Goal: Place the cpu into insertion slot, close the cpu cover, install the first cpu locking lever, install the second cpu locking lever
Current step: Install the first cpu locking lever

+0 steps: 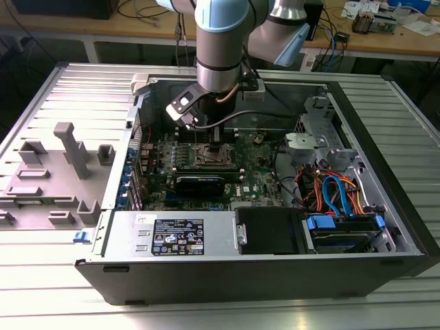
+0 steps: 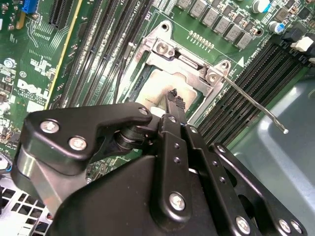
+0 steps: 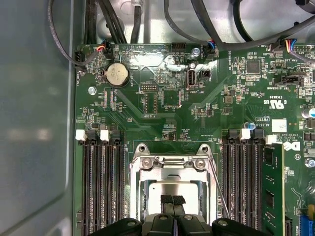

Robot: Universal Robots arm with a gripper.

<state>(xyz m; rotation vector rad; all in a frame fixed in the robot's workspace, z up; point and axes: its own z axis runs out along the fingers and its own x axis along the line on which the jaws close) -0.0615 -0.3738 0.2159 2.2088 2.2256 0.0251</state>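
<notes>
The cpu lies in the insertion slot of the green motherboard, its dull silver top showing through the window of the cpu cover. The grey cover frame lies down flat around the chip. My gripper is shut, its two black fingertips pressed together right above the chip's middle. A thin metal locking lever sticks out loose from the socket's corner over the memory slots. In the exterior view the gripper hangs straight over the socket inside the open computer case.
Long black memory slots flank the socket on both sides. A coin battery and cable bundles lie beyond it. The case walls, drive cage with blue and orange cables and power supply ring the board.
</notes>
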